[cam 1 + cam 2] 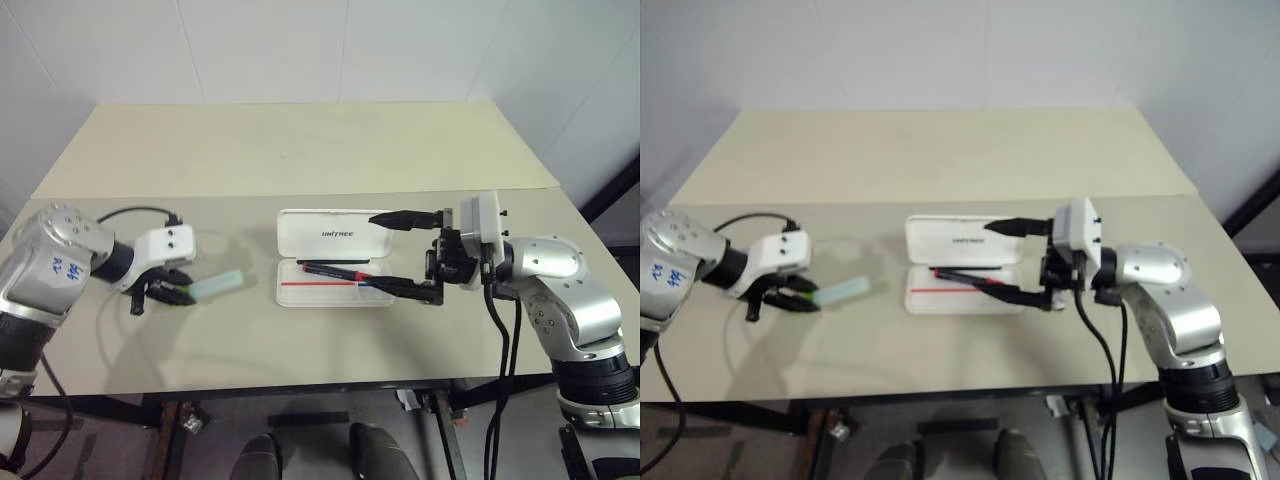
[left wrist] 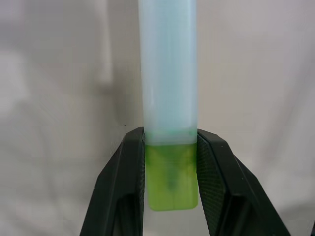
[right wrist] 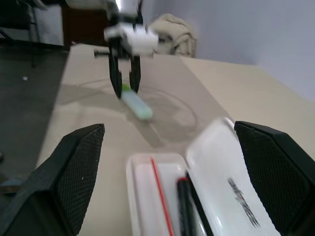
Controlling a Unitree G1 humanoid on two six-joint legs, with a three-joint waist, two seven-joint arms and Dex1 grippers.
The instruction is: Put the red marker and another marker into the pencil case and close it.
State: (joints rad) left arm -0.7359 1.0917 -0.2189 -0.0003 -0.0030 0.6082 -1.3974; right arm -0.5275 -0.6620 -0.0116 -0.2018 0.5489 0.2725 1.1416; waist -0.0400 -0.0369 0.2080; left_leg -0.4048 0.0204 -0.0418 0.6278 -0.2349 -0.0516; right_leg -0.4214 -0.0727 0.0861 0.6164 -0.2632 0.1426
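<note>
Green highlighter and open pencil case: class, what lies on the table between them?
Nothing: between the green highlighter in the left gripper and the pencil case is bare table, seen from the head camera.

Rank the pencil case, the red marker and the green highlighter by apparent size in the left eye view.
1. pencil case
2. red marker
3. green highlighter, looking only slightly shorter than the marker; its end is gripped in the left hand, so this ranking is unsure.

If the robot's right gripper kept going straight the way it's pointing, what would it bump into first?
Probably the left arm: the right gripper points almost level towards it, with open jaws well above the pencil case. Depth is unclear, so it might pass just above that arm.
</note>
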